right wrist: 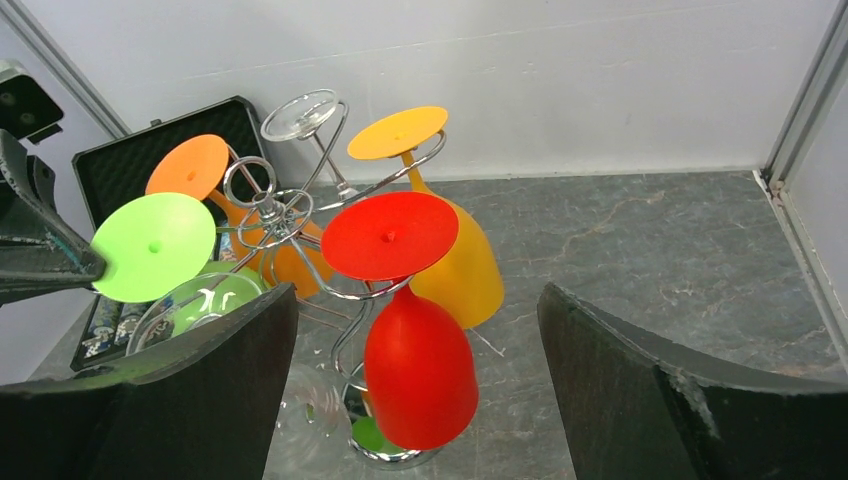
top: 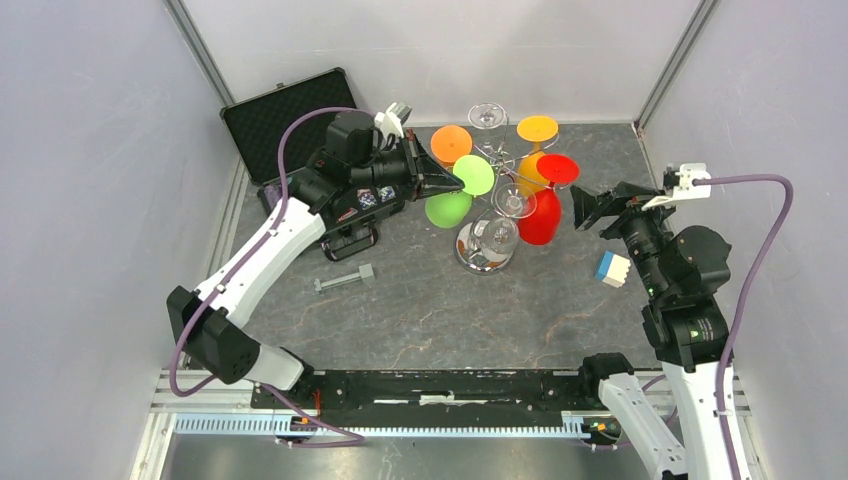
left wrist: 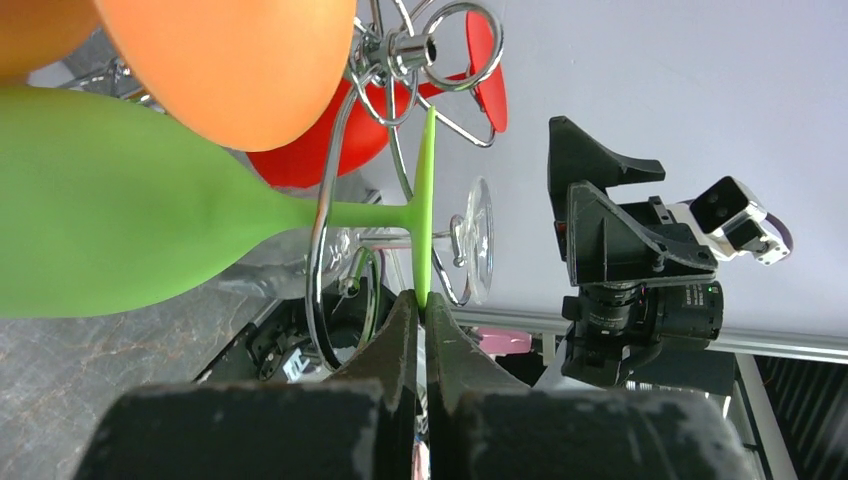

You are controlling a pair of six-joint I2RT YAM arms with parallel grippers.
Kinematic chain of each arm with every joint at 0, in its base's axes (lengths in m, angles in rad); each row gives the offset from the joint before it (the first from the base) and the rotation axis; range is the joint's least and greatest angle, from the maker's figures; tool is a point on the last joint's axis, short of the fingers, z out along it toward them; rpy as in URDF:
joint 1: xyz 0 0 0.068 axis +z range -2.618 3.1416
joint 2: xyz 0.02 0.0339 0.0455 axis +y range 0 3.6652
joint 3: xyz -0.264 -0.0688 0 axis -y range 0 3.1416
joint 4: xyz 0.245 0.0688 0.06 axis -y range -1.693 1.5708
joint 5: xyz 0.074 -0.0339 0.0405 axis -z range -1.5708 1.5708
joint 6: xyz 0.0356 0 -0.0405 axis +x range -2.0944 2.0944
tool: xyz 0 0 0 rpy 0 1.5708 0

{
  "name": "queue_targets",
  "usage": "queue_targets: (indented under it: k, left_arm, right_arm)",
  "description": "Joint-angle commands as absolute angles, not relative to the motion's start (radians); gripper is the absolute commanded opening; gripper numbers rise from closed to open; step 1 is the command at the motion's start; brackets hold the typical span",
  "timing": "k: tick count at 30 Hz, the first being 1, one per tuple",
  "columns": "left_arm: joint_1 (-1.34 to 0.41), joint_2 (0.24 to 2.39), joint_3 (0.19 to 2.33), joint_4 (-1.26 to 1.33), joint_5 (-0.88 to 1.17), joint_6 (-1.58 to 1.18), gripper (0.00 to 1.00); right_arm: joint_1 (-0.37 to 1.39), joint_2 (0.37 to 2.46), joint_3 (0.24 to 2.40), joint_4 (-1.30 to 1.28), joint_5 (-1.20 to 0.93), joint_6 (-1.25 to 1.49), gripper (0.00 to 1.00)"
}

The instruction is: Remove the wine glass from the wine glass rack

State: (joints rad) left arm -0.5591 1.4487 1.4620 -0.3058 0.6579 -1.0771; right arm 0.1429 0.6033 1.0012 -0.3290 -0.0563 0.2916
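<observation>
The chrome wine glass rack [top: 487, 243] stands mid-table with several glasses hanging upside down from its hooks. My left gripper [top: 455, 182] is shut on the rim of the green wine glass's foot [top: 474, 175]. In the left wrist view the fingertips [left wrist: 421, 300] pinch the thin green foot disc [left wrist: 428, 200], with its stem in a chrome hook [left wrist: 400, 50] and its bowl [left wrist: 100, 220] to the left. My right gripper [top: 583, 205] is open and empty, just right of the red glass [top: 540, 215]. In the right wrist view the red glass [right wrist: 420, 370] hangs between its spread fingers [right wrist: 415, 300].
Orange [top: 450, 142], yellow-orange [top: 537, 130] and clear glasses [top: 488, 115] also hang on the rack. An open black case [top: 285, 120] lies at the back left. A grey bolt-like tool [top: 343, 280] and a blue-white block [top: 611, 268] lie on the table. Walls enclose three sides.
</observation>
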Motion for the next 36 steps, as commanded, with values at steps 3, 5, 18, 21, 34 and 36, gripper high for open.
queue_targets:
  k: [3, 5, 18, 21, 34, 36]
  left_arm:
    - [-0.581, 1.433, 1.51, -0.368, 0.685, -1.046, 0.02]
    - [-0.581, 1.412, 1.514, -0.389, 0.663, -1.026, 0.02]
    - [-0.582, 1.26, 1.412, -0.418, 0.614, -0.986, 0.02]
    - [-0.581, 1.23, 1.372, -0.403, 0.618, -0.994, 0.02]
    - [-0.599, 1.001, 1.327, -0.311, 0.633, -1.105, 0.02]
    - [-0.6, 0.947, 1.303, -0.283, 0.622, -1.153, 0.02]
  right_arm:
    - [0.141, 0.612, 1.011, -0.329, -0.033, 0.311, 0.94]
    - [0.141, 0.614, 1.012, -0.329, -0.034, 0.313, 0.93]
    - [0.141, 0.604, 0.999, -0.332, -0.096, 0.324, 0.96]
    - [0.141, 0.6, 0.999, -0.332, -0.147, 0.332, 0.97]
    - [0.141, 0.483, 0.889, -0.115, -0.49, 0.469, 0.98]
    - [0.14, 0.473, 0.855, -0.017, -0.553, 0.556, 0.98]
